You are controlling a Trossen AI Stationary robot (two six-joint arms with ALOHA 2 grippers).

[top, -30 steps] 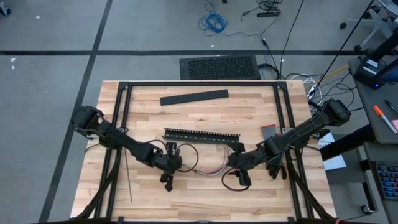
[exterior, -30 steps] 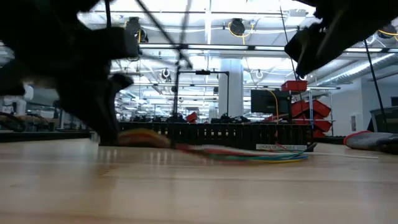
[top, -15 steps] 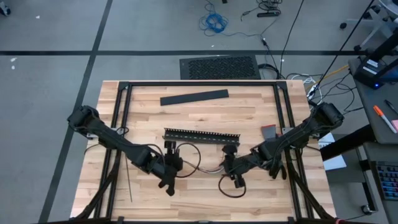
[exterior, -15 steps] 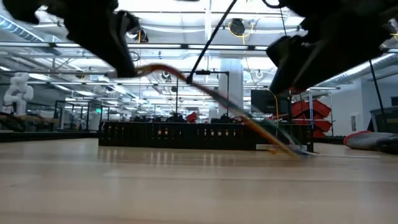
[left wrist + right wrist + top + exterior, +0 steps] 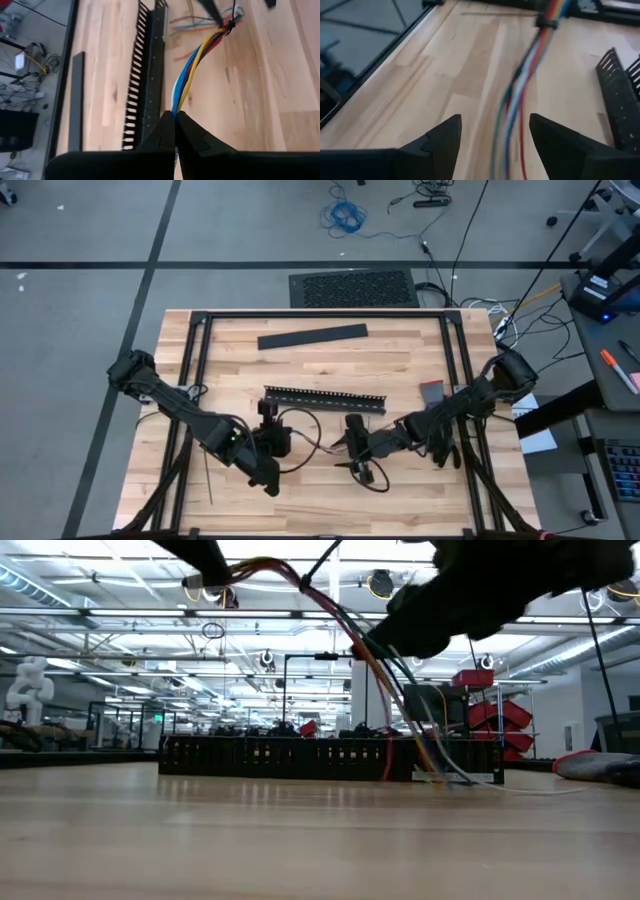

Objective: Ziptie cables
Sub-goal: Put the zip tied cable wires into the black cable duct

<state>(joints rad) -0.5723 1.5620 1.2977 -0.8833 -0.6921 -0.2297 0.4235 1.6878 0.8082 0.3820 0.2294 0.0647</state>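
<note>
The cables are a bundle of thin coloured wires. They slope from my raised left gripper, which is shut on one end, down to splayed ends on the table in front of the black duct. A dark ziptie band circles the bundle nearer my left gripper. My right gripper is open, with one finger on each side of the bundle; I see no touch. In the high view the two grippers face each other at the table's middle. Thin loose zipties lie near the left edge. My left gripper pinches the bundle's near end between its two shut fingertips. The fingers slant downward and lie roughly along the wires, which run straight away from them. That end is lifted clear, and the bundle slopes down fairly straight to its splayed far ends on the table.
A long black slotted duct lies just beyond the grippers, and a flat black bar lies farther back. A small grey piece sits at the right. Black frame rails run along the table's sides.
My left gripper has risen from the table, staying shut, and has lifted its end of the bundle high. The splayed far ends have stayed down by the duct, so the wires now slope steeply. My right gripper has gone toward the table's left, up to the bundle.
</note>
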